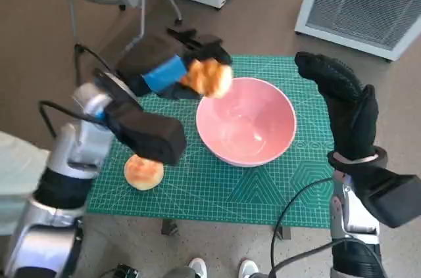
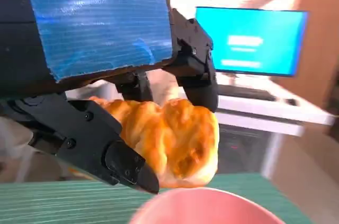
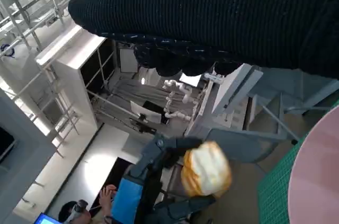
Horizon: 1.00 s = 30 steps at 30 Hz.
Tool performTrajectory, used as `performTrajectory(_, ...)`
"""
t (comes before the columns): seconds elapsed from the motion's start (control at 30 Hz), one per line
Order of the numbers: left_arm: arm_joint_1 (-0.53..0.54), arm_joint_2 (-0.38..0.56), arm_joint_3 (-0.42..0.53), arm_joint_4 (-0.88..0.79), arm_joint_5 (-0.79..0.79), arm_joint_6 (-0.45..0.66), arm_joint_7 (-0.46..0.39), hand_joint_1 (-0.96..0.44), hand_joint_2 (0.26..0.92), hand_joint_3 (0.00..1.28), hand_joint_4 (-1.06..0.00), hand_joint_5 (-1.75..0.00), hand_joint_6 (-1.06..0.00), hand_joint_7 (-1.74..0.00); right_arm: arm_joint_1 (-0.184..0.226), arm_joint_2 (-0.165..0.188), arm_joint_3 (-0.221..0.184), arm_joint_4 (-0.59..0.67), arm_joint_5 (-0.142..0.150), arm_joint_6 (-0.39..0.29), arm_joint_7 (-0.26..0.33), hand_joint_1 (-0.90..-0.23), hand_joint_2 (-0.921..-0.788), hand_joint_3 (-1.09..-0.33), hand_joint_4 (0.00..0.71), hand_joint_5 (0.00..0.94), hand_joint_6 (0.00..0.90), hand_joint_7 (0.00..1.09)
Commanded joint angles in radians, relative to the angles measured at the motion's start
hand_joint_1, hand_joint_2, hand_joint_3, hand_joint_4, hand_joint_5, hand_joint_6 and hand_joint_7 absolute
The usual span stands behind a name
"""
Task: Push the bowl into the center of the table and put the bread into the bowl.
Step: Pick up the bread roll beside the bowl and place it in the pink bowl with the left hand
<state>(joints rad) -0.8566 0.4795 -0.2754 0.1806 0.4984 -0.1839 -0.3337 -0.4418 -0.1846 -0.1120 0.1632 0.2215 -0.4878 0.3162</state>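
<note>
A lab: white vented cabinets (image 1: 358, 2) in the upper right, a green cutting mat (image 1: 197, 186) across the centre, a lit monitor (image 2: 249, 41).

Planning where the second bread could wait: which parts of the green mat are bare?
Bare mat lies in front of the pink bowl and right of the bread roll. The far-left corner is crowded by the left hand holding the bread.

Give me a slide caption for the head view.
Left robot hand carries a bread roll over the pink bowl's rim; another roll waits.
</note>
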Motion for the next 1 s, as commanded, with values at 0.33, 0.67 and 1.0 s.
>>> performTrajectory(0.33,-0.016,-0.096,-0.056,0.022,-0.001,-0.031,-0.036,0.0,0.919,0.05,-0.75,-1.19,-0.63,-1.07,0.045,-0.006,-0.009,-0.008,0.015,0.009,0.015,-0.601,-0.921,-0.773,0.235,0.001,-0.001,0.56)
performTrajectory(0.67,-0.018,-0.152,-0.109,0.143,0.029,-0.073,-0.016,0.0,0.92,0.06,-0.74,-1.16,-0.61,-1.14,0.072,-0.006,-0.012,-0.033,-0.004,0.002,0.002,-0.591,-0.921,-0.778,0.235,0.001,-0.001,0.54)
performTrajectory(1.0,0.018,-0.152,-0.13,0.155,0.033,-0.004,-0.084,-0.07,0.885,0.03,-0.3,-0.16,-0.37,-0.22,0.085,-0.008,-0.02,-0.043,-0.013,0.003,-0.011,-0.577,-0.921,-0.785,0.235,0.001,-0.001,0.53)
